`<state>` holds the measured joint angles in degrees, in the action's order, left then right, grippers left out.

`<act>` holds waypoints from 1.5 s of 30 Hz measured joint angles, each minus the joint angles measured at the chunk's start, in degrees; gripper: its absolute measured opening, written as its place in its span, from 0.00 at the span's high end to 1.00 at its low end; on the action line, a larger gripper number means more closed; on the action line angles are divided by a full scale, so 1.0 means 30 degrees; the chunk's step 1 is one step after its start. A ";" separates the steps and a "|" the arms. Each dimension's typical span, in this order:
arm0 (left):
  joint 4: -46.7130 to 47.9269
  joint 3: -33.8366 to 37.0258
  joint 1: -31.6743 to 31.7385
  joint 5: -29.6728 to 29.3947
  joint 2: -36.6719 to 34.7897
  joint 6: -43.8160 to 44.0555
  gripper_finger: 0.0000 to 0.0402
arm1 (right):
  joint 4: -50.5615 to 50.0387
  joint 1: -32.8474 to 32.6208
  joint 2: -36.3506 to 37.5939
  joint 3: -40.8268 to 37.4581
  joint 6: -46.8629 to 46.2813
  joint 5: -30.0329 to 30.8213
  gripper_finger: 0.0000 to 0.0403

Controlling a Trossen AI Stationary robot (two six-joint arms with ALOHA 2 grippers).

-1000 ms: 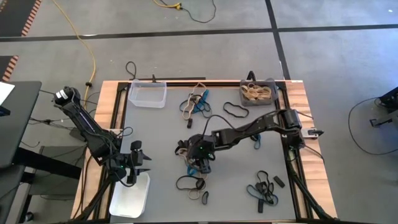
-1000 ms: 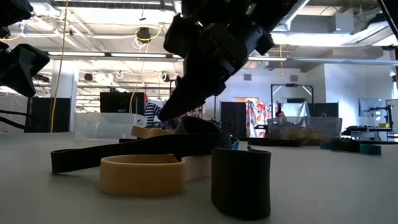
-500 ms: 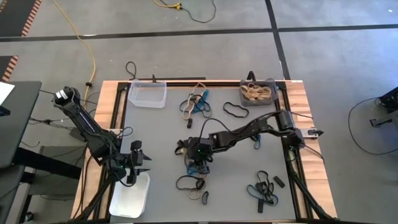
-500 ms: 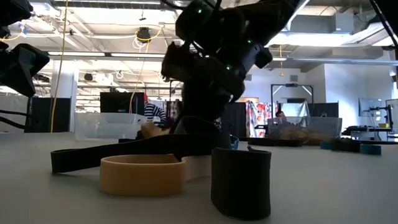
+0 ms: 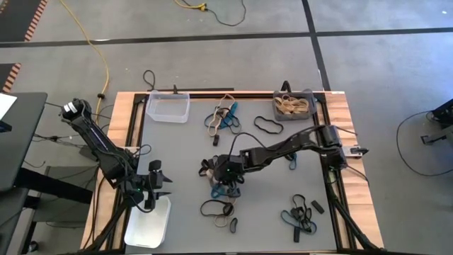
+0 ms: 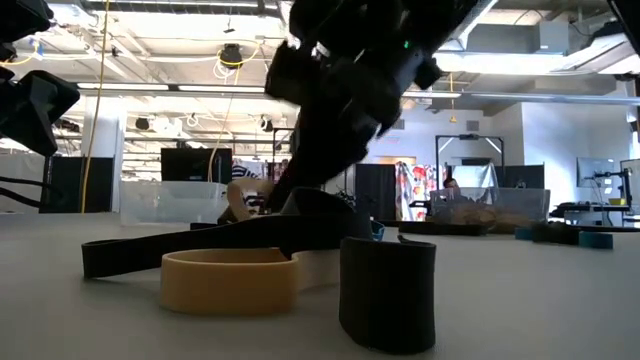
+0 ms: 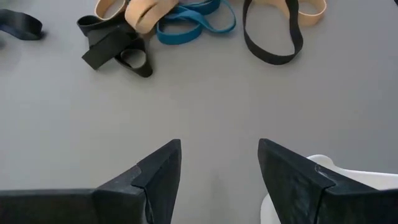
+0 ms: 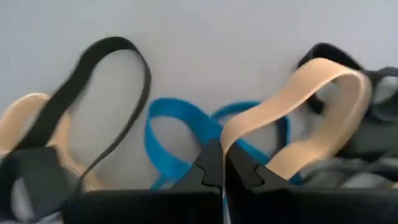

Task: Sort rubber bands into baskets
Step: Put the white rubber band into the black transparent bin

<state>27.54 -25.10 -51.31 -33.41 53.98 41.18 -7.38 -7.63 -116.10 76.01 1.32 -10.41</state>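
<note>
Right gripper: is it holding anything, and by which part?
Yes. The right gripper is shut on a tan rubber band, pinching one end of its loop between the fingers; the rest arches free over the pile.

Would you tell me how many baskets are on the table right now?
3: the clear basket at the far left corner, the dark grey basket at the far right holding tan bands, and the white basket at the near left edge.

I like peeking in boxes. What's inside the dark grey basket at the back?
The dark grey basket holds a tangle of tan rubber bands. Anything beneath that tangle is covered.
</note>
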 joint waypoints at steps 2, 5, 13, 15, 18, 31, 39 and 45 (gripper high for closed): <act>-0.0005 0.0000 0.0007 0.0000 0.0000 0.0002 0.49 | 0.0069 -0.0018 0.0643 0.0000 0.0126 0.0005 0.95; -0.0003 0.0000 0.0007 -0.0002 0.0000 -0.0041 0.49 | -0.0034 -0.0040 0.1793 0.0000 0.0457 0.0013 0.94; -0.0005 0.0000 0.0007 0.0002 0.0000 0.0010 0.49 | -0.3394 0.0206 0.6056 0.0000 0.2273 0.3972 0.94; 0.0010 0.0000 0.0000 0.0006 -0.0007 -0.0030 0.49 | -0.4799 0.0555 0.7399 0.0003 0.2487 0.5482 0.94; 0.0002 0.0000 0.0002 0.0007 -0.0002 0.0013 0.49 | -0.6749 0.1235 0.9351 0.0000 0.2518 0.7646 0.94; -0.0001 0.0000 0.0007 0.0014 0.0000 0.0002 0.49 | -1.4191 0.8144 1.4295 0.0007 0.0857 1.1021 0.94; -0.0004 0.0000 0.0007 0.0014 0.0000 -0.0047 0.49 | -1.5483 1.3664 1.3845 -0.0595 0.1626 1.1001 0.94; -0.0005 0.0000 0.0007 0.0015 -0.0001 -0.0046 0.49 | -1.5379 1.6895 1.2348 -0.1616 0.1940 1.0992 0.94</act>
<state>27.53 -25.10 -51.29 -33.36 53.97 41.04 -53.52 43.06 -79.06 71.16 7.14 22.57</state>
